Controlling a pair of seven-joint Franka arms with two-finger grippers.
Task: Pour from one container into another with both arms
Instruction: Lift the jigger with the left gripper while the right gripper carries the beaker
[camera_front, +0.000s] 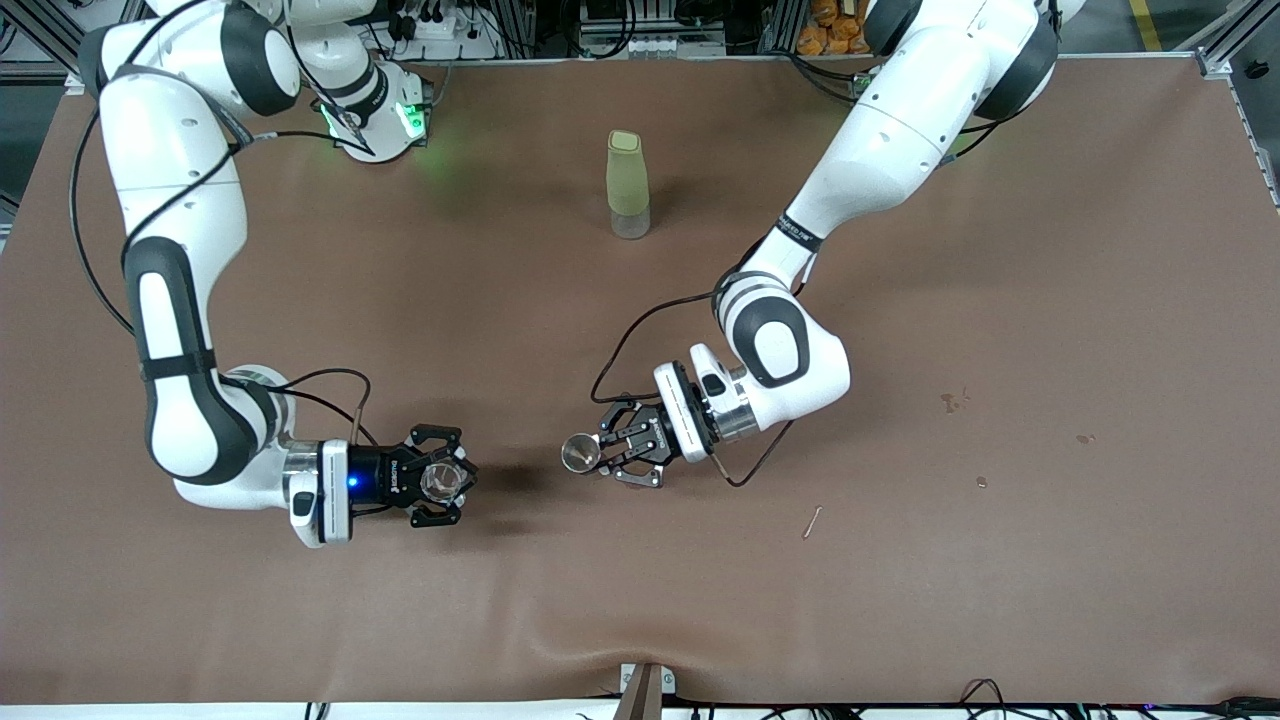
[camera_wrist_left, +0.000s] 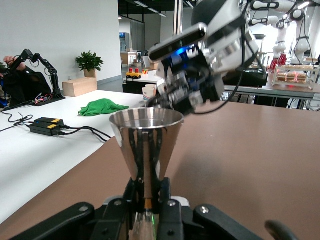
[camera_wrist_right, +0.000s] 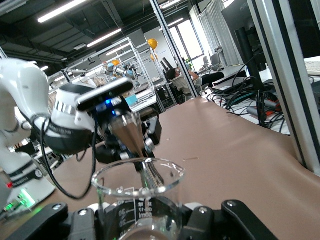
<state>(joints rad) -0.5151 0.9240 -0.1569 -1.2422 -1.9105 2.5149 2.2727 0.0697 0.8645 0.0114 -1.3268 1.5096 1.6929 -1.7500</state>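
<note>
My left gripper (camera_front: 606, 454) (camera_wrist_left: 148, 196) is shut on the narrow waist of a shiny metal cone-shaped cup (camera_front: 579, 453) (camera_wrist_left: 146, 140), which stands upright with its mouth up. My right gripper (camera_front: 440, 479) (camera_wrist_right: 141, 221) is shut on a clear glass measuring beaker (camera_front: 441, 481) (camera_wrist_right: 138, 197) with printed scale marks, also upright. The two containers face each other over the brown table (camera_front: 900, 560), a short gap apart. In the left wrist view the right gripper (camera_wrist_left: 192, 87) shows just past the cup's rim. The right wrist view shows the cup (camera_wrist_right: 126, 134) past the beaker's rim.
A tall pale green bottle (camera_front: 628, 184) with a clear base stands upright near the robots' bases, midway between them. A small stick (camera_front: 812, 521) and a few dark spots (camera_front: 950, 402) lie on the table toward the left arm's end.
</note>
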